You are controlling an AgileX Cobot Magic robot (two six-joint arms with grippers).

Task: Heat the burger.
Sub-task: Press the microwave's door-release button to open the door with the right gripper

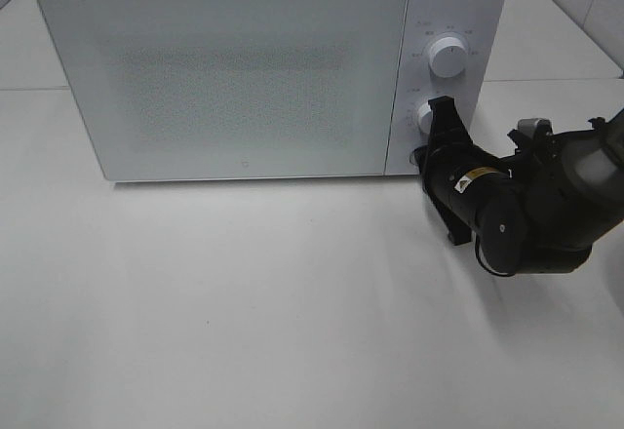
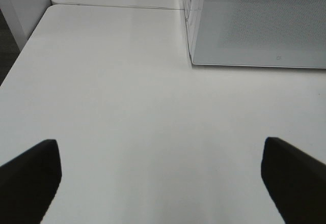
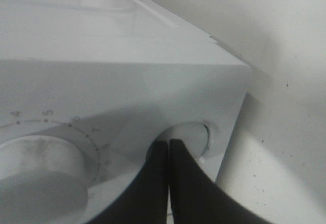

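Note:
The burger is out of view. The white microwave (image 1: pixel 234 68) stands at the back of the table with its door closed; nothing shows through the frosted door. My right gripper (image 1: pixel 421 156) is at the bottom right of the control panel, just below the lower knob (image 1: pixel 429 115). In the right wrist view its fingers (image 3: pixel 168 142) are pressed together, with the tips against a round recessed button (image 3: pixel 192 135) beside the dial knob (image 3: pixel 41 168). My left gripper (image 2: pixel 163 183) is open and empty over bare table, left of the microwave (image 2: pixel 260 20).
An upper knob (image 1: pixel 448 57) sits above the lower one on the panel. The white table (image 1: pixel 244 302) spreads out in front of the microwave. The table's left edge (image 2: pixel 20 56) shows in the left wrist view.

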